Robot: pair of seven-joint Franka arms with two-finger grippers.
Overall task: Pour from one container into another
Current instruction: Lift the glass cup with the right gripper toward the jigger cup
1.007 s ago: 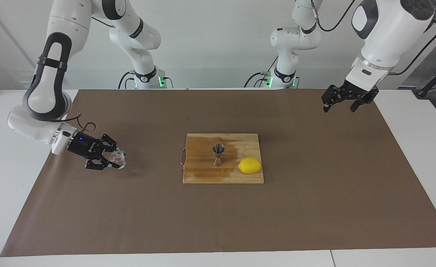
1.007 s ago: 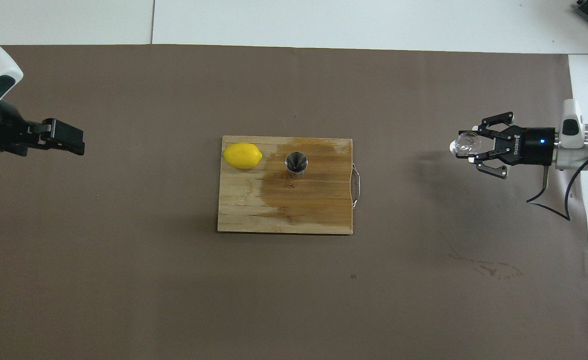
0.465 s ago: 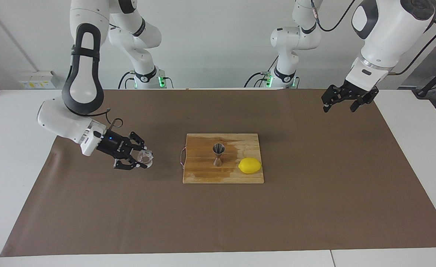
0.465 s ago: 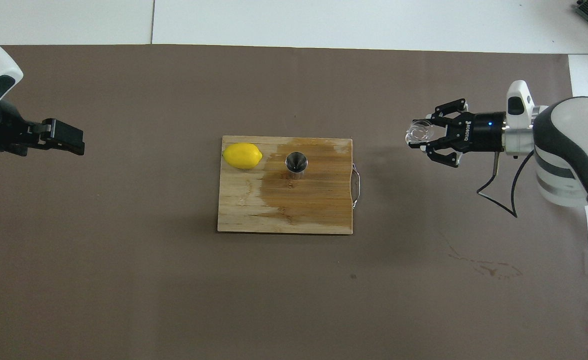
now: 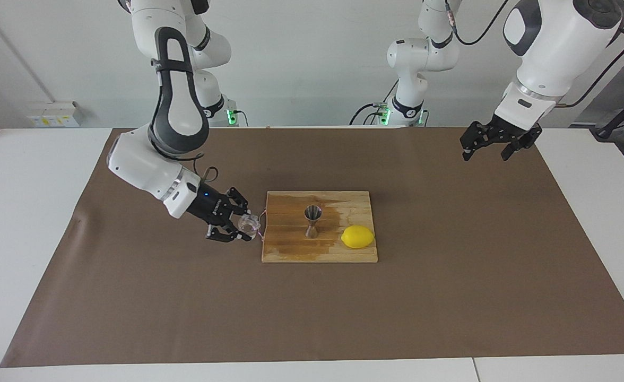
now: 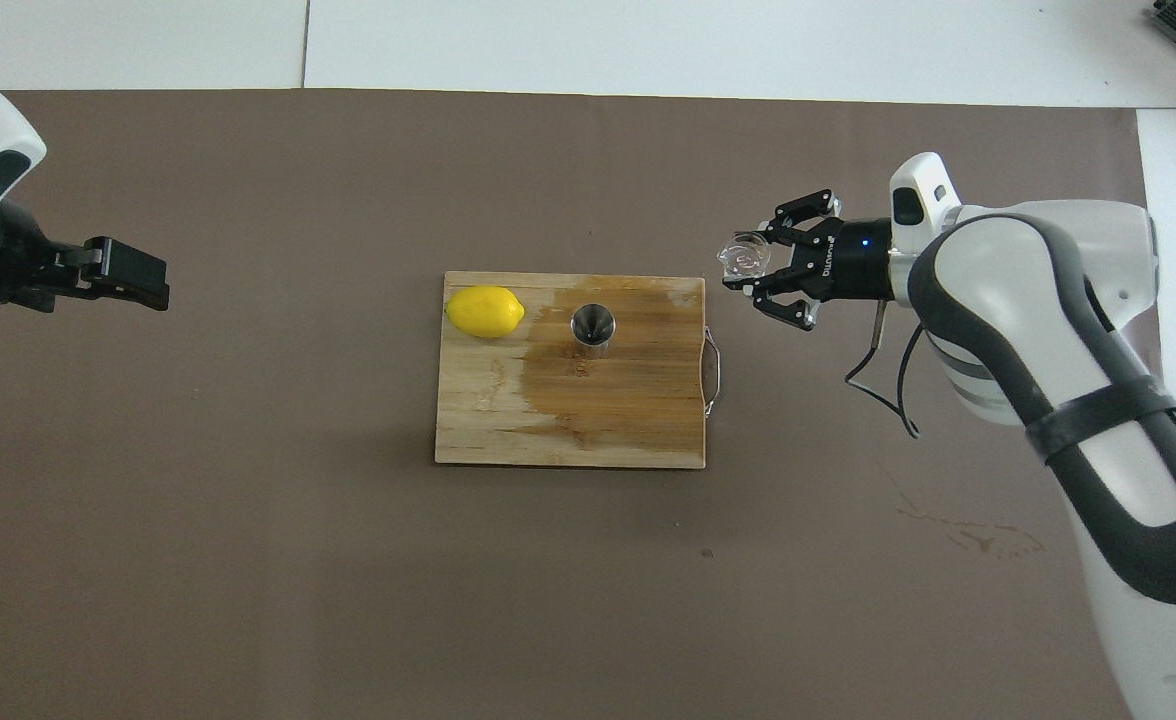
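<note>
A lemon (image 5: 357,236) is sitting just beside the jigger (image 5: 312,220) on the board (image 5: 291,249), crowding its side toward the left arm's desk edge.

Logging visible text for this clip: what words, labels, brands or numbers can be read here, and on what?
Right gripper, shut on the glass cup: white lettering on its black body, too small to read.
Left gripper, waiting over the mat's corner: no text seen.
Jigger, lemon, board: no text seen.
</note>
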